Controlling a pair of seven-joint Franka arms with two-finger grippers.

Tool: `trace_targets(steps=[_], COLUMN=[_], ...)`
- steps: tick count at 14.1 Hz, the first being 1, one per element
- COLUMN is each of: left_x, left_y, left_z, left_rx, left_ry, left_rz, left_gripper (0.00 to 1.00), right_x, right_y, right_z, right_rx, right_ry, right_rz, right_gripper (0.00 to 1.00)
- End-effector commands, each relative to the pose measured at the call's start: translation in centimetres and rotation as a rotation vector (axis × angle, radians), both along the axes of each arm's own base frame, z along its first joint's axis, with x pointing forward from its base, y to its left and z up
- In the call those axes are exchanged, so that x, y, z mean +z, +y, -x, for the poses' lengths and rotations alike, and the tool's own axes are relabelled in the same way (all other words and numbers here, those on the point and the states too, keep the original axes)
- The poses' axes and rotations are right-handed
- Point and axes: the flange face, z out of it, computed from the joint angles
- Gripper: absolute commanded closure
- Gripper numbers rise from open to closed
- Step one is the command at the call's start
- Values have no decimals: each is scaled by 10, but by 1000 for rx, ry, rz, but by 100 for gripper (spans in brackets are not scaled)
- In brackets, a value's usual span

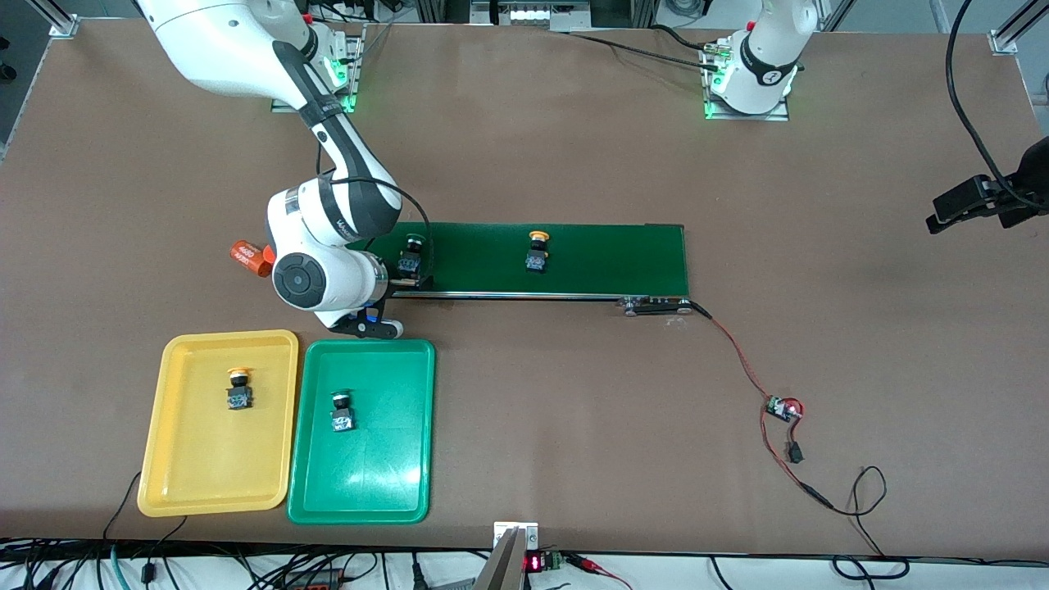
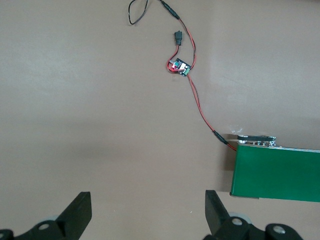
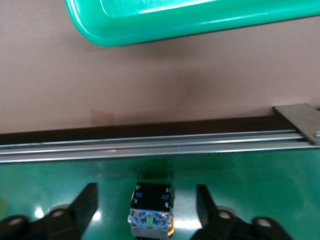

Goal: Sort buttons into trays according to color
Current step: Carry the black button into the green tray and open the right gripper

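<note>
Conveyor belt (image 1: 606, 258), long and dark green, across the middle of the table (image 1: 574, 147). On it, two buttons: green-capped button (image 1: 410, 258) toward the right arm's end, yellow-capped button (image 1: 538, 252) near the middle, well apart. Right gripper (image 3: 147, 202) down at the belt, fingers (image 3: 86, 205) spread on either side of the green-capped button's black body (image 3: 151, 207), gaps visible on both sides, not touching it. Yellow tray (image 1: 180, 467) and green tray (image 1: 393, 483) side by side, nearer the front camera than the belt, edges almost touching. In the yellow tray, one yellow-capped button (image 1: 238, 390); in the green tray, one green-capped button (image 1: 342, 412), both lying on their sides. Orange cylinder (image 1: 248, 256) with printed lettering beside the right arm's wrist, at the belt's end. Left gripper (image 2: 148, 212) up over bare table past the belt's other end, fingers (image 2: 80, 210) spread wide, holding nothing; left arm waiting. Red and black wires (image 1: 742, 360) from the belt's roller to a small circuit board (image 1: 783, 408).
</note>
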Motion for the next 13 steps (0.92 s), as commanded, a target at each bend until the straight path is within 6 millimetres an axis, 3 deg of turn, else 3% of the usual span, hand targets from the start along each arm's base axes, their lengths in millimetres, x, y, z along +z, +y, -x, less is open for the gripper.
trace_targets(steps=[1, 3, 6, 9, 13], left_x=[1, 1, 1, 1, 2], left_y=[1, 1, 2, 2, 1], left_z=[5, 5, 5, 5, 4], left_rx=[-21, -20, -18, -17, -20], left_ry=[-1, 1, 1, -1, -5], left_rz=[0, 0, 0, 0, 1], left_gripper=[0, 0, 0, 0, 0], right_x=[1, -1, 1, 23, 86], right_y=[-10, -20, -31, -46, -75], right_z=[6, 5, 3, -12, -63], right_rx=[20, 31, 43, 59, 114], right_ry=[38, 60, 84, 62, -79], right_rz=[-24, -27, -33, -56, -66], right_gripper=[46, 69, 86, 87, 88])
